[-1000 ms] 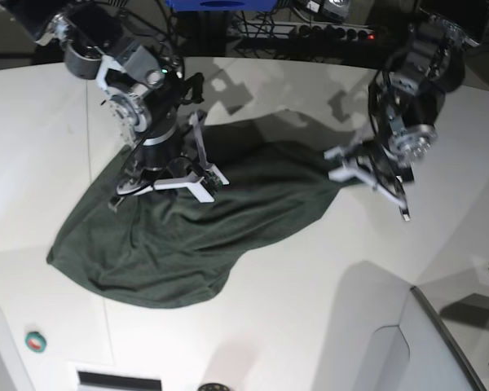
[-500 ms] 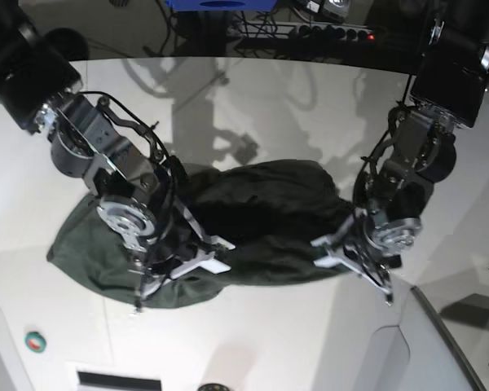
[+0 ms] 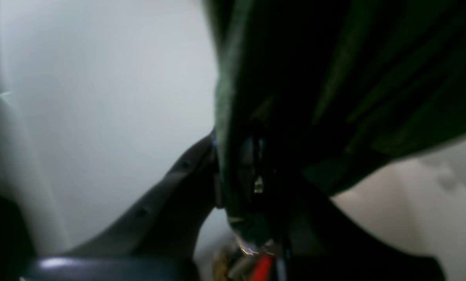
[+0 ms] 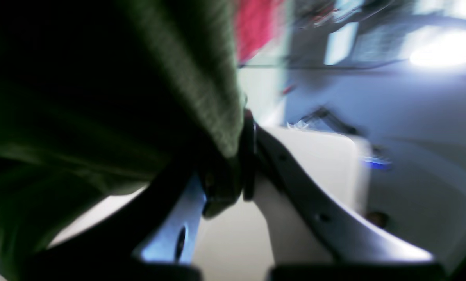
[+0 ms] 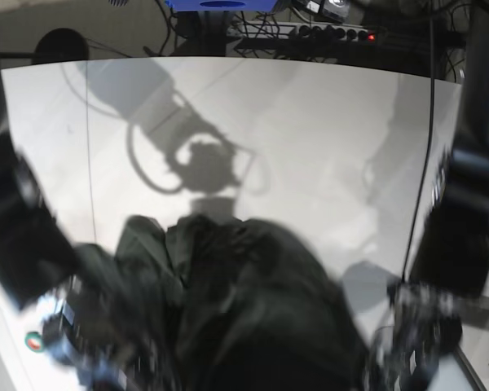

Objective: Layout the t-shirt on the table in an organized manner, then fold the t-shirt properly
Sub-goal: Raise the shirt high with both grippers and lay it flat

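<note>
Both my left gripper (image 3: pixel 236 183) and right gripper (image 4: pixel 233 171) pinch the t-shirt (image 5: pixel 244 309), bunched between them above the table (image 5: pixel 310 138); spreading and folding remain.

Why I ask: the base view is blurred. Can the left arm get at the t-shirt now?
Probably yes: the left gripper already appears shut on a fold of the t-shirt, with nothing between them.

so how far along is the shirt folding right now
Early. Done: both grippers have hold of the t-shirt; the left gripper and right gripper are each shut on an edge of it. In hand: the shirt hangs bunched between the arms above the table. Left: spreading it flat, then every fold; none is visible yet.
</note>
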You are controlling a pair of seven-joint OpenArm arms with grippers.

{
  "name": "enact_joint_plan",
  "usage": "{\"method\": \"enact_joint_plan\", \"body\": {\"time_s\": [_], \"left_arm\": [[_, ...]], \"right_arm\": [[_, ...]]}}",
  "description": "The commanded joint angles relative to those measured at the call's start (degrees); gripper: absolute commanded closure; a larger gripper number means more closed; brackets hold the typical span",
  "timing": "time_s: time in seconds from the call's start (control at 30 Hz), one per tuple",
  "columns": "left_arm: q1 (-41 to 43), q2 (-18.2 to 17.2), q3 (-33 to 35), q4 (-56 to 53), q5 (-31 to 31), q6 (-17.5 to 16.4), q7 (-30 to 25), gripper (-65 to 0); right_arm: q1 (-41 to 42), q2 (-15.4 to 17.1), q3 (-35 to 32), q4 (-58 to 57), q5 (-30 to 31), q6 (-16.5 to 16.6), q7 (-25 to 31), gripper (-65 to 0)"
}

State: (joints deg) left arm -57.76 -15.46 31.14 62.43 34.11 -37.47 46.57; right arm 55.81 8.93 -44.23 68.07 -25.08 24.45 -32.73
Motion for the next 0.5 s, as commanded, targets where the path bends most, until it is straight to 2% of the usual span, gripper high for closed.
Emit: {"method": "enact_joint_plan", "body": {"time_s": [0.0, 0.13, 0.2, 0.27, 0.33, 0.37, 0.47], "left_arm": [[-5.32, -0.14, -0.76, 1.79, 1.63, 1.3, 0.51, 0.0], [-9.36, -0.67, -0.76, 8.73, 1.72, 1.03, 0.77, 0.0], [-8.84, -2.6, -0.32, 14.44, 1.72, 0.95, 4.55, 0.0], [-5.58, -4.1, -0.32, 20.51, 1.72, 0.24, 8.6, 0.0], [-1.01, -6.38, -0.32, 27.46, 1.72, -2.31, 10.8, 0.0], [1.98, -7.61, -0.32, 30.97, 1.8, -2.53, 11.76, 0.0], [11.82, -11.13, -0.32, 40.12, 2.24, -2.53, 14.93, 0.0]], "right_arm": [[4.36, -0.01, 0.93, 2.3, -2.57, -1.46, 0.69, -0.2], [6.21, -0.18, 7.96, 8.45, -13.64, -0.93, 0.86, -0.2], [5.42, -0.01, 9.72, 13.03, -19.71, 0.04, 0.6, -0.2], [1.29, 0.35, 11.92, 17.51, -23.93, 3.2, -0.72, -0.2], [-3.81, 0.43, 14.47, 21.64, -26.83, 7.25, -1.95, -0.2], [-7.24, 0.43, 15.79, 23.14, -28.24, 9.0, -2.39, -0.2], [-19.02, 0.43, 18.16, 27.0, -32.81, 10.67, -2.65, -0.2]]}}
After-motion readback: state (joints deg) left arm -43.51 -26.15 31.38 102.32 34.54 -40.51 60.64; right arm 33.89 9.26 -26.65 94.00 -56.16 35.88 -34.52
